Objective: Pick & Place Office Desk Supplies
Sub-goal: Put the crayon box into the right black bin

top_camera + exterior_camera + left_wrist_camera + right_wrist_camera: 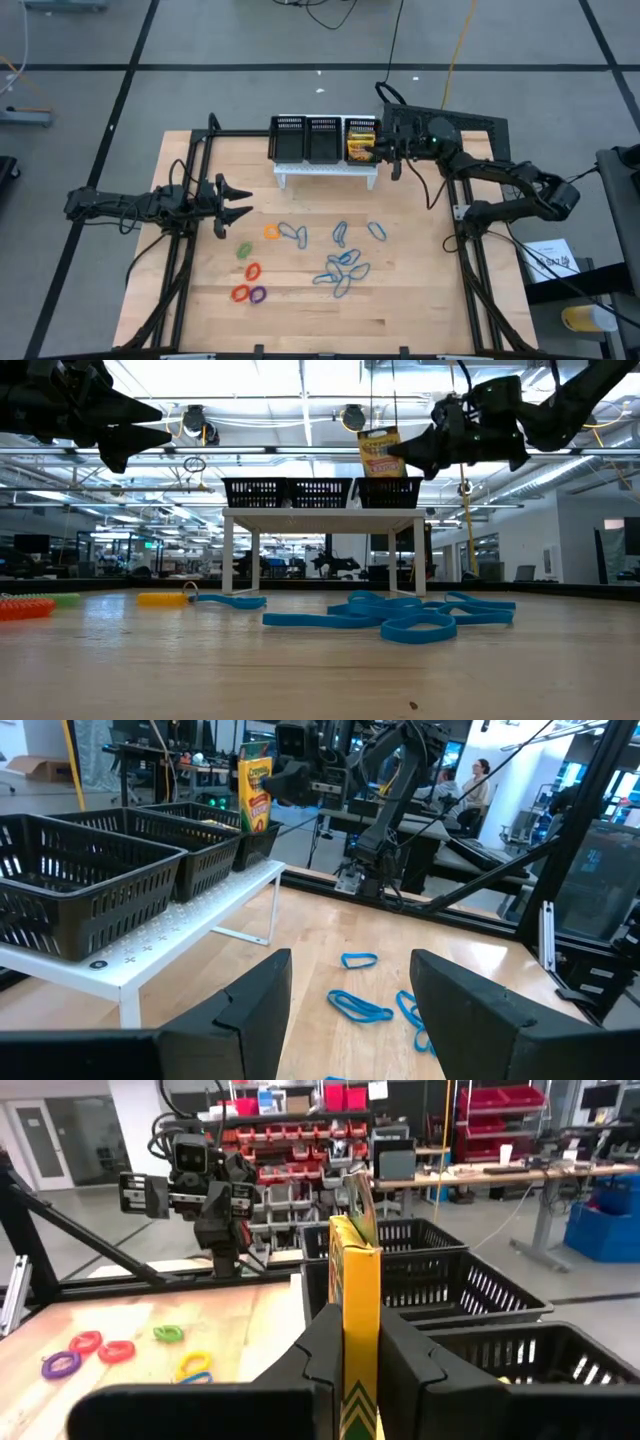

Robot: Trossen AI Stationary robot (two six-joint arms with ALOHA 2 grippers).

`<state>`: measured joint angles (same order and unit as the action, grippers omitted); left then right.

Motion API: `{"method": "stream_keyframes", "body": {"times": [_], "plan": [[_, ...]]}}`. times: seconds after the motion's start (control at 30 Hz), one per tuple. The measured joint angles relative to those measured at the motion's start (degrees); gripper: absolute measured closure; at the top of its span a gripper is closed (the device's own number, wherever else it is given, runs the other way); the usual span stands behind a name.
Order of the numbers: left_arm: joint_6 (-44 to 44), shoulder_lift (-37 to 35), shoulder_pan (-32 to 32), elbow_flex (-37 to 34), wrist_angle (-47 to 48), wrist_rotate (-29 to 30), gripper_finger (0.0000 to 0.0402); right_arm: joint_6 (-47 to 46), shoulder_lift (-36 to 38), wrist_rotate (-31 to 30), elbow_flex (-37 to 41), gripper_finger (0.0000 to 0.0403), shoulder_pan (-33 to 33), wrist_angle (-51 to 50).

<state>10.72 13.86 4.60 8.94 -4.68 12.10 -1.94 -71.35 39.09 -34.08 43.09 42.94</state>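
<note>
My right gripper [388, 152] is shut on a yellow-and-green crayon box [378, 452], which hangs over the right compartment of the black mesh organiser [322, 139]. The organiser stands on a white stand [327, 172] at the table's far middle. Several blue loops [340, 265] lie flat in the table's middle. Orange [271, 232], green [244, 249], red [240, 293] and purple [258, 294] loops lie to their left. My left gripper [238, 201] hovers open at the left, pointing level toward the loops and touching nothing. My right gripper pinches the crayon box by its two broad faces [358, 1330] between its two fingers [405, 1355]. The fingers come in level from the table's right. The box stands nearly upright, lifted clear, its lower end [381, 474] about level with the organiser's rim.
The organiser's left and middle compartments [95, 870] show nothing inside. Something yellow [358, 152] shows in the right compartment, under the held box. Black frame rails [190, 215] run along the table's left and right sides. Bare wood [330, 320] lies near the front edge.
</note>
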Motion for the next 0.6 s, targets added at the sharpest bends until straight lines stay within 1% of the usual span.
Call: {"method": "stream_keyframes", "body": {"times": [0.13, 0.27, 0.43, 0.6], "plan": [[0.0, 0.0, 0.0, 0.0, 0.0, 0.0, 0.0185, -2.3, 0.0, -0.3, 3.3, 0.0379, 0.0, 7.1], [0.0, 0.0, 0.0, 0.0, 0.0, 0.0, 0.0185, -5.0, 0.0, -3.2, 5.7, 0.0367, 0.0, 14.0], [0.0, 0.0, 0.0, 0.0, 0.0, 0.0, 0.0185, -5.5, 0.0, -3.2, 6.1, 0.0347, 0.0, 13.7], [0.0, 0.0, 0.0, 0.0, 0.0, 0.0, 0.0185, -6.6, 0.0, -3.1, 6.1, 0.0355, 0.0, 13.6]]}}
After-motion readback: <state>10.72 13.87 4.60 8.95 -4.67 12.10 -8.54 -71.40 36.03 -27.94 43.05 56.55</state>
